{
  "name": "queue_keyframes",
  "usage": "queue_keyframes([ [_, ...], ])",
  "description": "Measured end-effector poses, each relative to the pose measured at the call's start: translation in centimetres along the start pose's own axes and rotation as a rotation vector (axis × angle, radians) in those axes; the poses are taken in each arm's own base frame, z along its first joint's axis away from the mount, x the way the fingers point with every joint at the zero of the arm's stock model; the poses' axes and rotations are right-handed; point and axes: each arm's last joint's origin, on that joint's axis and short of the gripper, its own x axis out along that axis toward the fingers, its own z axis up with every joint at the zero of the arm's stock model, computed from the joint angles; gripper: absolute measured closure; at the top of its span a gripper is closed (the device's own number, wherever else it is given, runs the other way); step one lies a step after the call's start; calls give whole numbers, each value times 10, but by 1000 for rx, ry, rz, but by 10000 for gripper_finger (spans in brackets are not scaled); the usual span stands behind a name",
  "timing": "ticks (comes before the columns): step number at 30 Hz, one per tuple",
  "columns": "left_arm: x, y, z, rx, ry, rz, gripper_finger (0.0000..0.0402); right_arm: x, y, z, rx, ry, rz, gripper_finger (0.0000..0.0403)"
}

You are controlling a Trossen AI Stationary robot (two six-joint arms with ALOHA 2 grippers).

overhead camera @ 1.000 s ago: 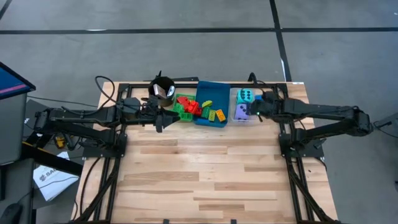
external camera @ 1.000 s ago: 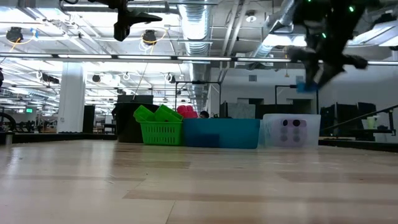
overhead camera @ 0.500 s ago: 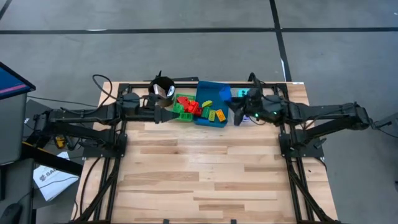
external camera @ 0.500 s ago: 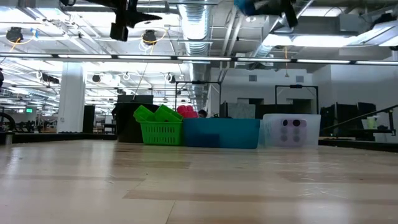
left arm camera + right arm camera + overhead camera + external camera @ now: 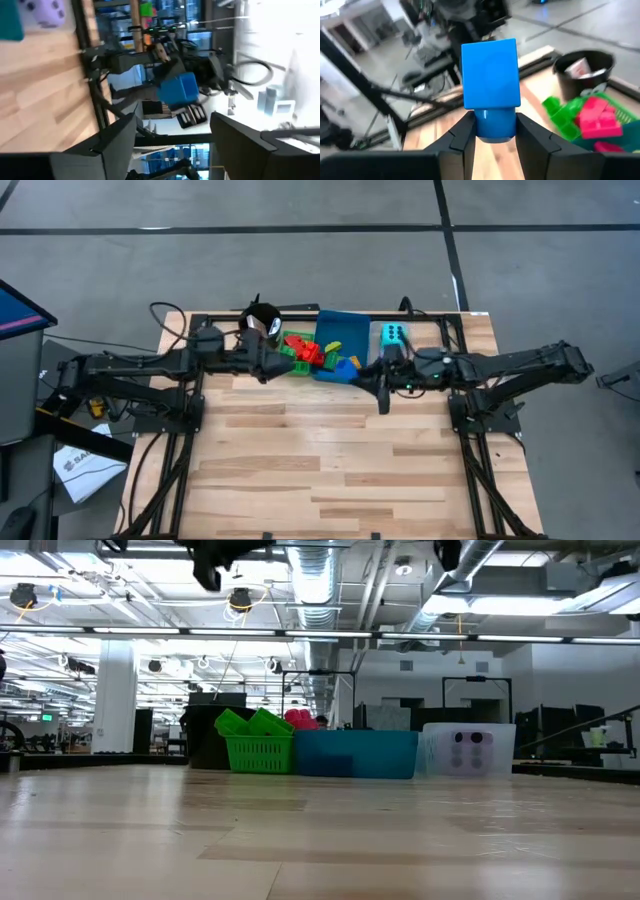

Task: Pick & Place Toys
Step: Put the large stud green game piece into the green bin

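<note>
My right gripper (image 5: 360, 373) hovers high over the table, just in front of the blue tray (image 5: 330, 320), shut on a blue brick (image 5: 490, 75). The left wrist view shows that same blue brick (image 5: 177, 90) far off. My left gripper (image 5: 272, 362) stands open beside the green tray (image 5: 292, 356), level, with nothing between its fingers (image 5: 117, 145). Red, yellow and orange bricks (image 5: 306, 348) lie in the green and blue trays. A cyan die (image 5: 393, 335) sits in the clear tray; a purple die (image 5: 468, 745) shows through the tray's wall. My right gripper pinches the blue brick by its round stud end (image 5: 494, 122) between the two fingers (image 5: 462, 137). The fingers come nearly level from the table's right. The brick's square body sticks out ahead of the fingertips, lifted well clear of the table and trays.
A black cup (image 5: 262, 320) with something white inside stands at the far edge behind the green tray. The three trays line the far edge, and the broad wooden tabletop (image 5: 330, 460) lies in front of them. The room beyond is full of racks and benches.
My right gripper has risen out of the clear tray with the blue brick, swung toward the table's left and near side, and tipped from pointing down to nearly level. My left gripper has rolled about its own axis by the green tray, hardly shifting.
</note>
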Motion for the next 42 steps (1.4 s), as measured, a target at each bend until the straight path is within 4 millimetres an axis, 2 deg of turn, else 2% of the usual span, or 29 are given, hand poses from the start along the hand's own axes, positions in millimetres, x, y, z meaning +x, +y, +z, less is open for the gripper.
queue_keyframes([
  [4,20,20,0,-105,9,82,129,16,5,-2,-64,108,8,300],
  [7,34,34,-1,-171,31,117,119,23,10,8,-124,172,-8,300],
  [11,45,37,0,-172,41,70,117,32,10,18,-195,262,-53,300],
  [15,44,33,1,-167,21,37,117,35,10,28,-247,298,-65,300],
  [22,42,26,-3,-158,-14,-4,117,42,-1,29,-224,342,-26,300],
  [34,45,29,-11,-147,-53,19,117,60,-12,29,-186,331,-3,300],
  [42,45,30,-12,-146,-49,32,117,62,-13,32,-172,310,31,300],
])
